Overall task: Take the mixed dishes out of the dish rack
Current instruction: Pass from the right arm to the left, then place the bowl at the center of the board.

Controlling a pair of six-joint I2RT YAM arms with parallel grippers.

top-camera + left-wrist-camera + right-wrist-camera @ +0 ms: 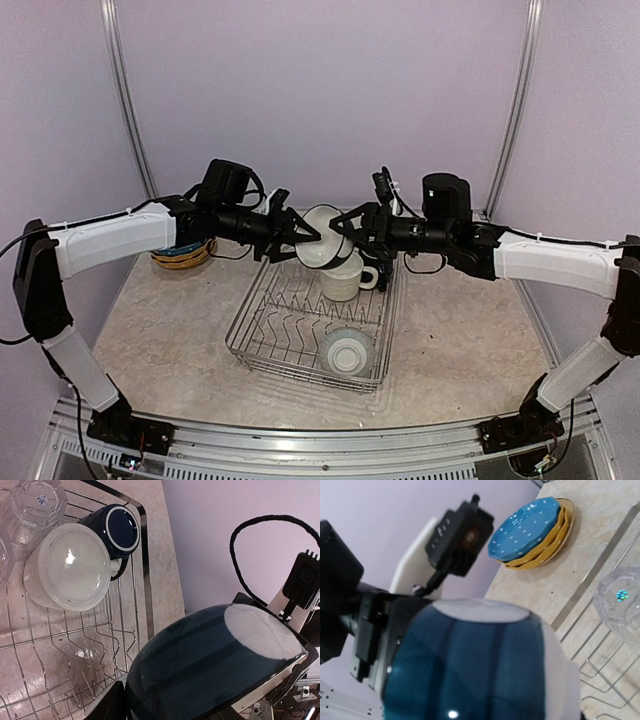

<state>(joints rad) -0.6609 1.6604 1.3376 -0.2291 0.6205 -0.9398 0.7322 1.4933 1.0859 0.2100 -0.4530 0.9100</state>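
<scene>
The teal-and-white bowl (322, 240) hangs in the air above the far end of the dish rack (250, 335), held by my right gripper alone. My left gripper (303, 237) is closing on its left side, one finger (102, 705) in front of the white inside and the other hidden. My right gripper (350, 232) holds the opposite side, one finger visible against the bowl (470, 670). Still in the rack are a cream mug (70, 572), a dark navy mug (117, 530) and clear tumblers (37, 502).
A stack of blue and mustard-yellow plates (185, 255) sits on the table left of the rack, also seen as the plates (532, 527) in the right wrist view. An upturned white bowl stands at the rack's near end. Purple walls close in behind.
</scene>
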